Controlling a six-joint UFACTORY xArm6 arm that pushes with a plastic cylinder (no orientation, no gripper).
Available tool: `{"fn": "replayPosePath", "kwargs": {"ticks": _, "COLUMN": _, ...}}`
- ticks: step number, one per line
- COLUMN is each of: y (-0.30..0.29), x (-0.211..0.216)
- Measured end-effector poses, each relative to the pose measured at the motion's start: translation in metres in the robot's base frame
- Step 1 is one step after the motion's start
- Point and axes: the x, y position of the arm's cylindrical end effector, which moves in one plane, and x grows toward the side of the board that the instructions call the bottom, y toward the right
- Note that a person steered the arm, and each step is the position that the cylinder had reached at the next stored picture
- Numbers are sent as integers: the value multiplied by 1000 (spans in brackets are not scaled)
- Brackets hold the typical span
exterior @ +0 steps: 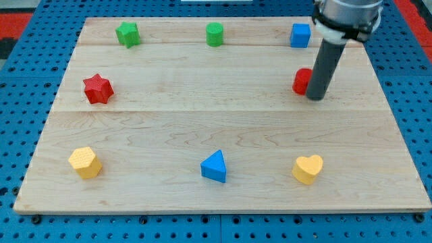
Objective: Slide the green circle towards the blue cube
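The green circle (214, 34) is a small cylinder near the view's top, at the middle of the wooden board (202, 128). The blue cube (300, 35) stands to its right, near the view's top right. My tip (315, 98) is at the end of the dark rod, below the blue cube and just right of a red block (302, 81), which it partly hides. The tip is far right of the green circle.
A green star (127, 34) is at the top left. A red star (98, 88) is at the left. A yellow hexagon (85, 162), a blue triangle (214, 167) and a yellow heart (308, 169) line the view's bottom.
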Motion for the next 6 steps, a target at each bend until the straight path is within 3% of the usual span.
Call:
{"fn": "replayPosePath", "kwargs": {"ticks": 1, "y": 3, "x": -30}}
{"fn": "replayPosePath", "kwargs": {"ticks": 2, "y": -27, "x": -15}}
{"fn": "replayPosePath", "kwargs": {"ticks": 3, "y": -91, "x": -67}}
{"fn": "replayPosePath", "kwargs": {"ticks": 4, "y": -49, "x": -128}}
{"fn": "replayPosePath", "kwargs": {"ticks": 5, "y": -53, "x": -182}}
{"fn": "replayPosePath", "kwargs": {"ticks": 6, "y": -66, "x": -200}}
